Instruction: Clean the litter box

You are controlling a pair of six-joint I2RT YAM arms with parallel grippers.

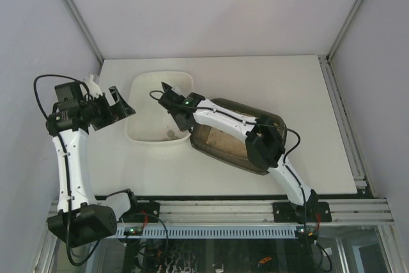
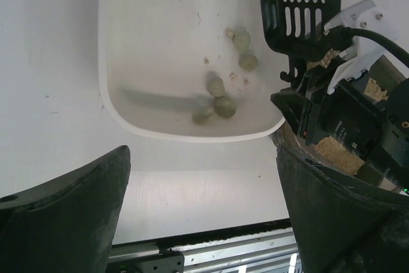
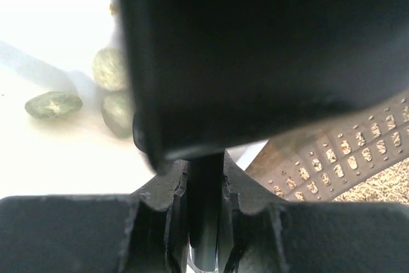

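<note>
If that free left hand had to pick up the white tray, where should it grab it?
Probably the white tray's left long wall, from above, one finger inside and one outside. That wall is thin, upright, bare and nearest the open left hand; the clumps and the scoop crowd the right side.

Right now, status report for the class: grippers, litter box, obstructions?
Left gripper open, empty. Right gripper shut on black slotted plastic scoop over white rectangular tray. Dark brown-grey rounded plastic litter box beside tray, right arm overhead.
</note>
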